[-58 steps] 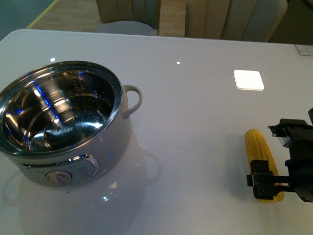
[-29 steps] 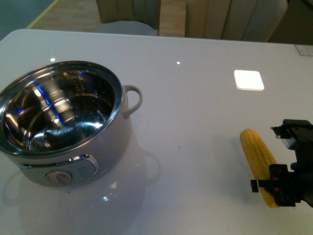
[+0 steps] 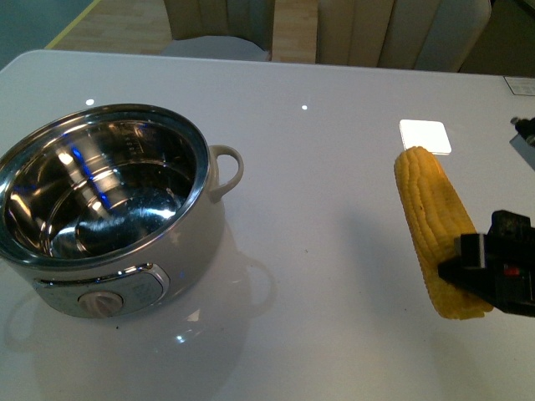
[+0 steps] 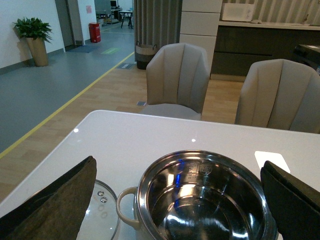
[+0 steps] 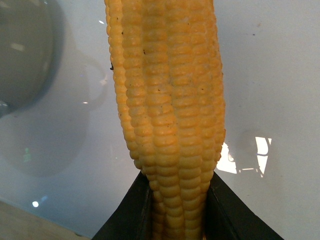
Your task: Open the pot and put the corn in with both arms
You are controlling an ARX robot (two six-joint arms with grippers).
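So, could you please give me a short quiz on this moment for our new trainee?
1. True or false: the corn already lies inside the pot.
2. Which pincer grips the corn? A) left pincer B) right pincer C) neither
3. Fill in: the pot's glass lid lies on the ___ beside the pot.

Key:
1. False. The corn is held well apart from the pot.
2. B. The left pincer is open and empty.
3. table
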